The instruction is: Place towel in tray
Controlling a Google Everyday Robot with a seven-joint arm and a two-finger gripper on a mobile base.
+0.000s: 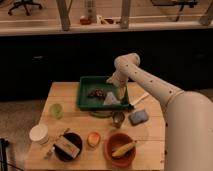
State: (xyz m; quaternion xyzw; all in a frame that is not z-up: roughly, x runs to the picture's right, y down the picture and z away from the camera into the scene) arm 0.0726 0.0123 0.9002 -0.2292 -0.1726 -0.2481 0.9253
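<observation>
A green tray (89, 86) sits at the back of the wooden table. A pale grey towel (111, 98) lies in its right part, bunched into a peak. A small dark object (96, 93) lies in the tray to the towel's left. My gripper (120, 93) hangs from the white arm (150, 85) over the tray's right side, right at the towel's upper right edge.
On the table: a green cup (56, 110), a white cup (39, 134), a dark bowl with a packet (67, 146), an orange item (93, 138), a red-brown bowl with a banana (121, 148), a metal cup (118, 118), a blue sponge (138, 116).
</observation>
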